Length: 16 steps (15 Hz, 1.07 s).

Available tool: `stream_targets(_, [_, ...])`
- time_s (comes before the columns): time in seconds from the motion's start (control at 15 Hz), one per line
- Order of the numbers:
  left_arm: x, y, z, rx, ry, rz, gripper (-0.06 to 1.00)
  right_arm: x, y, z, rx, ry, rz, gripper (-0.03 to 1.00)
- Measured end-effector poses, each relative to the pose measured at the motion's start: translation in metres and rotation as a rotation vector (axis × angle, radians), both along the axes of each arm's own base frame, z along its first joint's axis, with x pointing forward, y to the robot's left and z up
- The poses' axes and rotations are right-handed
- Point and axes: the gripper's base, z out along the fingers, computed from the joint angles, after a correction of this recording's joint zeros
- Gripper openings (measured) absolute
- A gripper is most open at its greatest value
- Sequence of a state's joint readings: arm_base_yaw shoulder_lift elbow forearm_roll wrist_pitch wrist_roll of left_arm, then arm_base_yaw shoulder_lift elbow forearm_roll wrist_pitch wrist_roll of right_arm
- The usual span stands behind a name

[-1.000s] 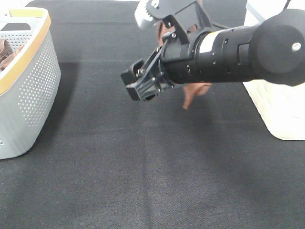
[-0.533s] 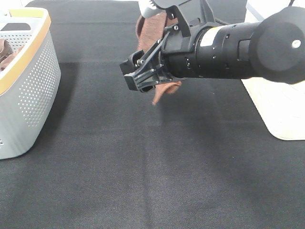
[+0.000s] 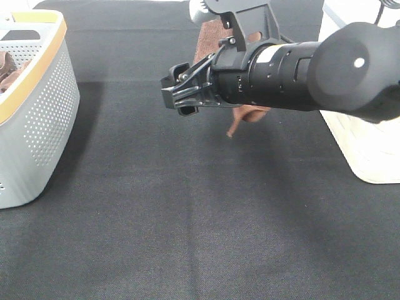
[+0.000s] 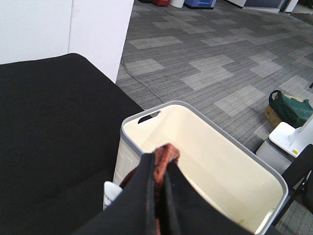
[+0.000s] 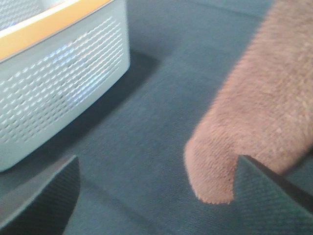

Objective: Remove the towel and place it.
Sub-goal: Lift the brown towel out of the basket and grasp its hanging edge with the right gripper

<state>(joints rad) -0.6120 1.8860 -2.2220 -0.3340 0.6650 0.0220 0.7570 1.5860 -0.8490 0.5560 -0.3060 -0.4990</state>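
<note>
Reddish-brown towel (image 3: pixel 250 115), pinched in the clenched L gripper (image 4: pixel 159 165), hangs over the desk (image 3: pixel 187 219) near its far edge, clear of the cream basket (image 4: pixel 210 147); its tip has swung back rightward and the released R gripper (image 3: pixel 179 92) has stayed beside it, so removal appears done, placing pending.

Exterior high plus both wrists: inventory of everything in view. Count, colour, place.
towel: 1, reddish-brown, hanging above the table from the left gripper
grey basket: 1, grey with tan rim, left edge of the exterior view
cloth: 1, brown, bunched inside the grey basket
cream basket: 1, cream, right edge of the exterior view
table: 1, black cover, under the arms
bag: 1, green, on the floor beyond the cream basket
left gripper: 1, black, shut on the towel
right gripper: 1, black, open, mid-table beside the towel
</note>
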Motion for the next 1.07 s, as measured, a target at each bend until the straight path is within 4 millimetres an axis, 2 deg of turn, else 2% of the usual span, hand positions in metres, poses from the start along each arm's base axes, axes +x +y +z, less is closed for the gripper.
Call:
stream_targets(0.33, [-0.0022,0.0014,0.0027,-0.001,-0.003,-0.001,0.00,0.0042,-0.0046,0.0019,-0.015,-0.038,-0.059,0.81])
stream_targets(0.87, [-0.0037,0.0004,0.0018,-0.010,0.021,-0.017,0.00,0.0047,-0.0049,0.0024,-0.018,-0.048,-0.062,0.80])
stream_targets(1.0, [-0.0037,0.0003,0.0016,-0.008,0.023,-0.017,0.00,0.0047,-0.0049,0.0024,-0.019,-0.048,-0.061,0.71])
stream_targets(1.07, [-0.0038,0.0003,0.0015,-0.008,0.023,-0.017,0.00,0.0047,-0.0049,0.0024,-0.019,-0.048,-0.061,0.62])
